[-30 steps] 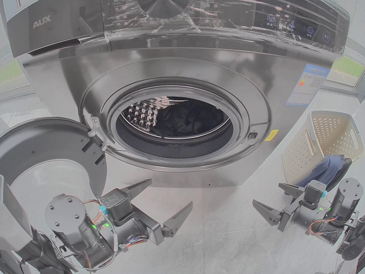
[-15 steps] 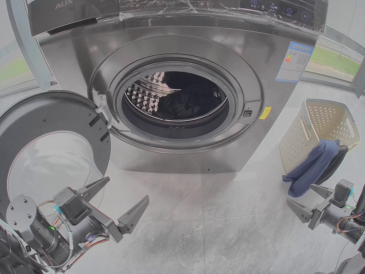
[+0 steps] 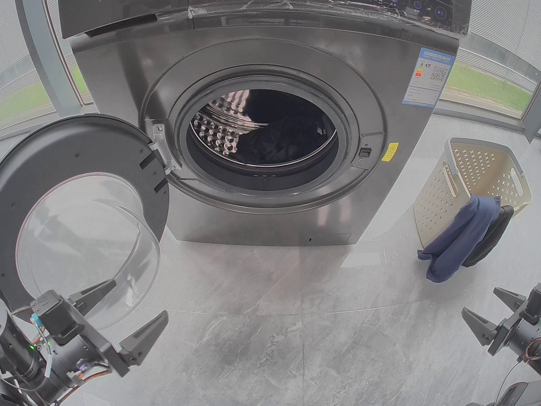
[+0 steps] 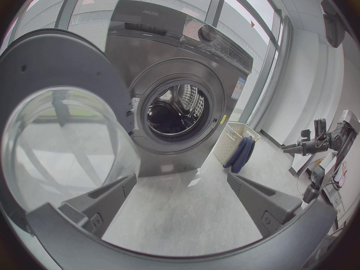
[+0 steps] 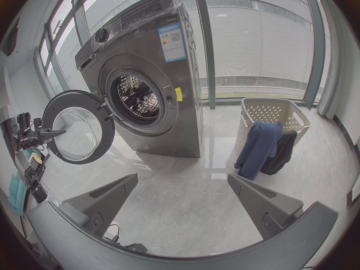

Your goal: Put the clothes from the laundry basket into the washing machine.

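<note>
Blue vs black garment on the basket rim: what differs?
Colour: the blue garment is mid blue, the black garment near black. Length: the blue garment hangs lower than the black garment. Side: the blue garment lies nearer the washing machine, partly overlapping the black garment. Shared: both drape over the laundry basket rim and hang outside it.

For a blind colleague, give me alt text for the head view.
A washing machine stands with door open, dark clothes in its drum. Beside it, a blue garment and a black garment hang over a laundry basket. The left gripper and right gripper are open.
</note>
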You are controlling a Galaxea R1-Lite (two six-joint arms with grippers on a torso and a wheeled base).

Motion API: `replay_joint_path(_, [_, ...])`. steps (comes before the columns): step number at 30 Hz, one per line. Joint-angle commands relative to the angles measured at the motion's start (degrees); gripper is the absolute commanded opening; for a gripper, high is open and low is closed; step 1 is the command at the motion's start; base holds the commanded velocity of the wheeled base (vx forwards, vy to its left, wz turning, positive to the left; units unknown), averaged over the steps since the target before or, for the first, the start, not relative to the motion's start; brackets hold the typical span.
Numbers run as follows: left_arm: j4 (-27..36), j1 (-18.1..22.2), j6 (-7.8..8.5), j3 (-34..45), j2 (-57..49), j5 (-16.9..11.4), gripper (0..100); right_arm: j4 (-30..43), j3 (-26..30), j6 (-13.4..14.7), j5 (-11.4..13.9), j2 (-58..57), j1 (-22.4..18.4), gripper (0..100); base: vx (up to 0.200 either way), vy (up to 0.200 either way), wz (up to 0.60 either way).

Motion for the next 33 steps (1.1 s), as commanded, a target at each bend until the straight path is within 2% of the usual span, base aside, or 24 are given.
replay_joint_path(1, [19.54, 5.59, -0.26, 0.99, -25.56, -0.41, 100, 13.88, 0.99, -2.14, 0.09, -22.69, -9.29, 100, 0.0, -0.2, 0.0])
replay_joint_path(2, [24.99, 8.84, -0.17, 0.99, -31.62, -1.29, 100, 18.1, 0.9, -3.19, 0.44, -27.87, -12.1, 100, 0.0, -0.2, 0.0])
replay_joint_path(3, [25.78, 9.37, -0.08, 0.99, -32.5, -1.46, 100, 18.89, 0.9, -3.28, 0.44, -28.66, -12.46, 100, 0.0, 0.0, 0.0])
replay_joint_path(4, [30.09, 12.53, -0.08, 0.99, -37.25, -3.22, 100, 22.84, 0.81, -3.81, 1.14, -32.79, -14.65, 100, 0.0, 0.0, 0.0])
replay_joint_path(6, [32.11, 14.64, -0.17, 0.99, -39.71, -4.54, 100, 24.95, 0.9, -3.9, 1.5, -34.81, -15.8, 100, 0.0, 0.0, 0.0])
replay_joint_path(9, [38.61, 20.79, -0.43, 0.99, -48.59, -9.73, 100, 34.36, 0.55, -4.16, 3.52, -43.25, -18.7, 100, 0.0, 0.0, 0.0])
replay_joint_path(11, [41.16, 22.9, -0.17, 0.99, -50.87, -10.96, 100, 36.82, -0.24, -4.42, 4.57, -45.27, -19.75, 100, 0.0, 0.0, 0.0])
replay_joint_path(12, [45.12, 25.71, 0.36, 0.99, -54.12, -12.45, 100, 38.4, -0.86, -4.86, 5.01, -46.42, -22.3, 100, 0.0, 0.0, 0.0])
replay_joint_path(14, [50.48, 29.23, 1.68, 0.99, -57.9, -14.56, 100, 38.05, -0.77, -4.78, 5.1, -46.59, -24.06, 100, 0.0, 0.0, 0.0])
replay_joint_path(15, [50.48, 29.23, 1.68, 0.99, -57.9, -14.56, 100, 38.05, -0.77, -4.78, 5.1, -46.59, -24.06, 100, 0.0, 0.0, 0.0])
replay_joint_path(16, [55.13, 32.48, 4.05, 0.99, -60.72, -16.49, 100, 37.69, -0.59, -4.78, 5.01, -46.68, -23.79, 100, 0.0, 0.0, 0.0])
replay_joint_path(19, [55.75, 35.64, 4.31, 0.99, -60.89, -17.37, 100, 37.61, -0.59, -4.78, 5.1, -46.77, -23.62, 100, 0.0, 0.0, 0.0])
replay_joint_path(21, [55.75, 40.21, 4.05, 0.99, -62.21, -18.87, 100, 37.69, -0.59, -4.86, 5.36, -47.3, -23.53, 100, 0.0, 0.0, 0.0])
replay_joint_path(22, [55.66, 42.41, 3.96, 0.99, -63.88, -20.89, 100, 37.69, -0.59, -4.86, 5.36, -47.56, -23.44, 100, 0.0, 0.0, 0.0])
replay_joint_path(23, [55.49, 42.59, 4.75, 0.99, -64.94, -23.35, 100, 37.69, -0.59, -4.86, 5.36, -48.09, -23.35, 100, 0.0, 0.0, 0.0])
replay_joint_path(24, [55.75, 41.53, 3.79, 0.99, -65.55, -23.17, 100, 37.61, -0.51, -4.86, 5.45, -48.35, -23.18, 100, 0.0, 0.0, 0.0])
replay_joint_path(25, [55.75, 41.09, 3.61, 0.99, -65.55, -22.73, 100, 37.61, -0.51, -4.86, 5.45, -48.35, -23.18, 100, 0.0, 0.0, 0.0])
replay_joint_path(26, [56.1, 41.01, 3.08, 0.9, -65.73, -19.75, 100, 37.61, -0.51, -4.86, 5.54, -48.35, -23.09, 100, 0.0, 0.0, 0.0])
replay_joint_path(27, [56.01, 41.09, 2.82, 0.99, -65.81, -17.99, 100, 37.61, -0.51, -4.86, 5.54, -48.35, -23.09, 100, 0.0, 0.0, 0.0])
replay_joint_path(28, [55.93, 41.09, 2.82, 0.99, -65.81, -17.72, 100, 37.61, -0.51, -4.86, 5.63, -48.35, -23.09, 100, 0.0, 0.0, 0.0])
replay_joint_path(29, [55.66, 41.09, 3.79, 0.99, -65.9, -16.41, 100, 37.61, -0.42, -4.86, 5.63, -48.44, -23.0, 100, 0.0, 0.0, 0.0])
replay_joint_path(31, [55.66, 41.09, 3.52, 0.99, -65.9, -15.79, 100, 37.61, -0.51, -4.86, 5.63, -48.44, -23.0, 100, 0.0, 0.0, 0.0])
replay_joint_path(32, [55.57, 41.09, 3.52, 0.99, -65.9, -14.74, 100, 37.61, -0.51, -4.86, 5.63, -48.44, -23.0, 100, 0.0, 0.0, 0.0])
replay_joint_path(33, [56.45, 41.18, 4.05, 0.99, -65.81, -11.92, 100, 37.69, -0.51, -4.86, 5.63, -48.44, -23.0, 100, 0.0, 0.0, 0.0])
